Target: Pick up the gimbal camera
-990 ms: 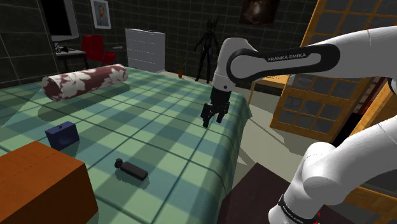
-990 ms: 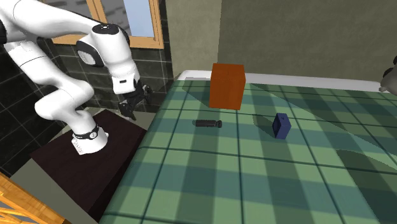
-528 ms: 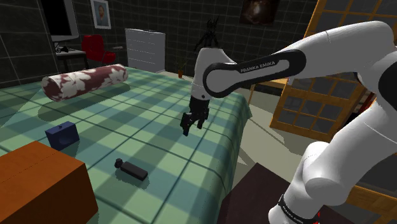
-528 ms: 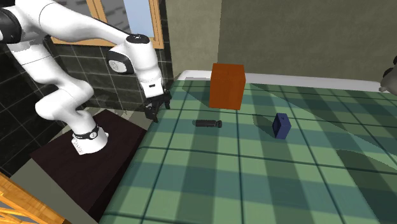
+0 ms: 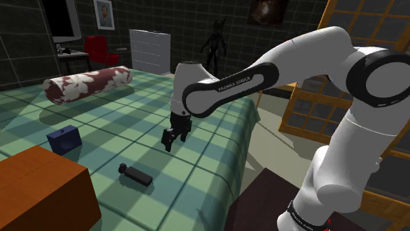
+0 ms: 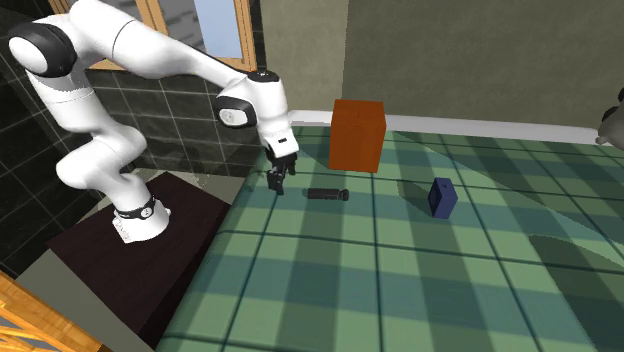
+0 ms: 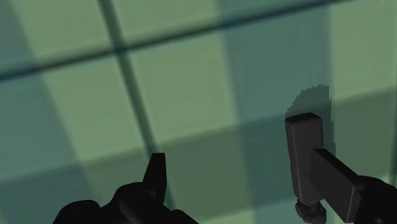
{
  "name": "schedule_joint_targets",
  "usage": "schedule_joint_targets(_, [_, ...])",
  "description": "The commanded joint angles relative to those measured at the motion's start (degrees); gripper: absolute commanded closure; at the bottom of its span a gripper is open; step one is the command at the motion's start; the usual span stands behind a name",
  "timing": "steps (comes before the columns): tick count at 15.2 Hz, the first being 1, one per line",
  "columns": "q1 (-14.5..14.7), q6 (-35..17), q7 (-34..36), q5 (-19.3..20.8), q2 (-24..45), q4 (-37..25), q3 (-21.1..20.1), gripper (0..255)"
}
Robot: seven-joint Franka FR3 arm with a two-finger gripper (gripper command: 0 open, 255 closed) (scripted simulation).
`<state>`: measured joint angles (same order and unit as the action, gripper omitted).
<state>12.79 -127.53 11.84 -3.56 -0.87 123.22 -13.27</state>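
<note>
Lying flat on the green checked cover [image 5: 118, 125], the dark, stick-shaped camera [image 5: 135, 175] sits untouched near the cover's edge. In the shoulder view the gripper [image 5: 169, 141] hangs at the camera's 2 o'clock, apart from it, fingers pointing down. In the second exterior view the camera [image 6: 325, 194] is at the gripper's [image 6: 276, 183] 3 o'clock. The wrist view has the jaws spread wide over bare cover, nothing between them. Going by the shoulder view, a blue box [image 5: 64, 139] stands at the camera's 10 o'clock, an orange box [image 5: 39, 190] at its 8 o'clock, and a flowered bolster [image 5: 87, 83] well off at 11 o'clock.
</note>
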Motion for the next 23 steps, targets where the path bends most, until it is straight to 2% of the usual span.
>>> schedule_joint_targets(1, [0.99,-1.45,1.18,1.84,4.19,-3.01,-1.04,0])
schedule_joint_targets(6, [3.89,-3.47,3.57,7.0,14.14,-11.2,-2.31,0])
schedule_joint_targets(12, [8.66,-3.72,5.66,13.06,26.23,-23.1,-2.4,0])
schedule_joint_targets(22, [9.38,-8.16,6.53,14.47,29.8,-22.15,-1.6,0])
schedule_joint_targets(23, [9.35,-8.15,6.5,14.45,29.74,-22.09,-1.61,255])
